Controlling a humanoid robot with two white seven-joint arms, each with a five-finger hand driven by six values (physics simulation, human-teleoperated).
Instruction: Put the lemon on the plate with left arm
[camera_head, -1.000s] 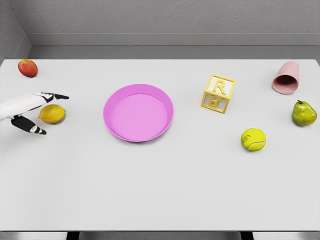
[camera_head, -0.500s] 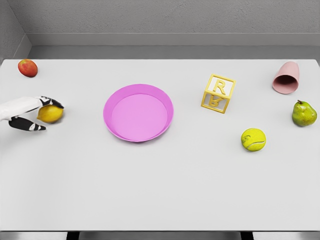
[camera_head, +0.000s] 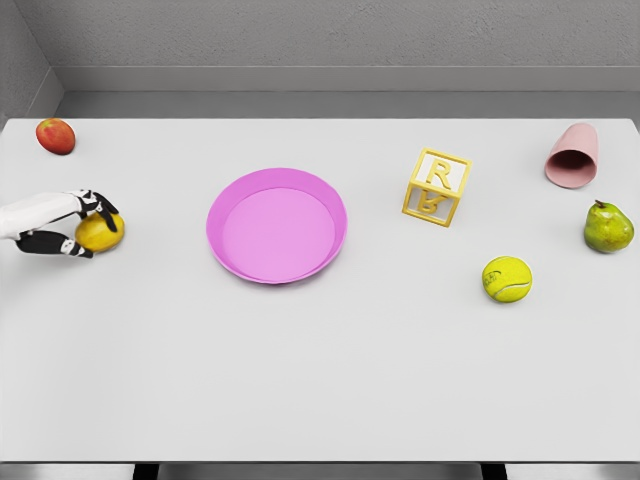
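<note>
Head view: left hand has its fingers wrapped round the lemon on the tabletop, looks ready to carry it to the plate.

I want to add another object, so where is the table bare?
The whole near half of the table is bare, as is the strip between plate and letter block. Crowded: right edge, with cup, pear, tennis ball.

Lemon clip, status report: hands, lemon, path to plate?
Left hand shut on lemon, at table's left edge. Right hand out of view. Pink plate empty, to the lemon's right. Nothing between them.
</note>
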